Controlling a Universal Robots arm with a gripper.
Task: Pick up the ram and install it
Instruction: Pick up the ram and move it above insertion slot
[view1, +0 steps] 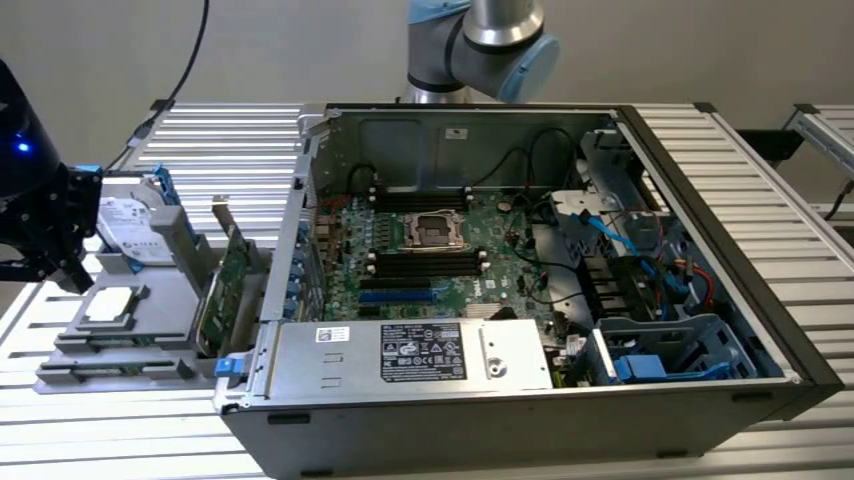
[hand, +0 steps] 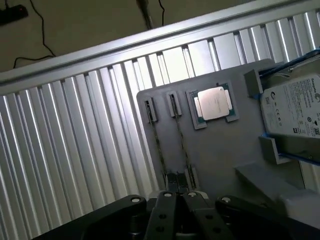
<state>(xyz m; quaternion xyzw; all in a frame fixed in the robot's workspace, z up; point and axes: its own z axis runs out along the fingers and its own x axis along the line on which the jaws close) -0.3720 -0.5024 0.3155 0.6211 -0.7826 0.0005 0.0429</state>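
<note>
Two ram sticks stand on edge in slots of the grey holder tray (hand: 220, 150); from above each shows as a thin dark line, one ram stick (hand: 158, 145) beside the other (hand: 181, 142). My gripper (hand: 175, 196) hovers well above their near ends with its fingers shut together and nothing visible between them. In the exterior view my black gripper (view1: 60, 272) hangs at the far left, over the tray's (view1: 174, 375) left end. The open computer case (view1: 694, 330) lies at the middle with its green motherboard (view1: 461, 290) and dark memory slots (view1: 427, 263) exposed.
On the tray also sit a square processor chip (hand: 214, 102), a hard drive (hand: 295, 115) and an upright wider green card (view1: 227, 285) close to the case's left wall. The arm's base (view1: 481, 45) rises behind the case. Ribbed metal table (hand: 75, 150) surrounds everything.
</note>
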